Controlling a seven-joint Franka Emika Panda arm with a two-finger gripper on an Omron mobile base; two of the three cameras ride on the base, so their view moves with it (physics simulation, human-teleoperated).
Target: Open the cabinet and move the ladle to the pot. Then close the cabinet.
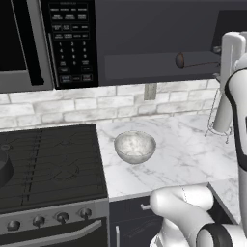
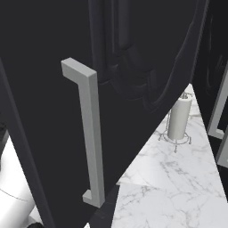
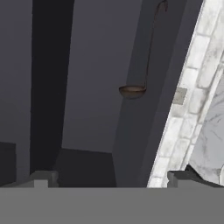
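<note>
The cabinet [image 1: 159, 29] stands open, and its door [image 2: 133, 67] with the long silver bar handle [image 2: 90, 133] is swung out close to the right base camera. The ladle [image 1: 180, 60] lies on the dark shelf inside, cup to the left and thin handle pointing right. In the hand view the ladle [image 3: 132, 91] is ahead of my gripper [image 3: 111, 181], at a distance. The gripper is open with nothing between its fingertips [image 3: 43, 178]. A dark curved part of the pot [image 1: 4, 169] shows on the stove at the far left edge.
A black microwave [image 1: 67, 38] hangs left of the cabinet. A pale speckled bowl [image 1: 135, 146] sits on the marble counter [image 1: 183, 154] beside the stove [image 1: 48, 164]. A paper towel holder [image 1: 222, 116] stands at the back right.
</note>
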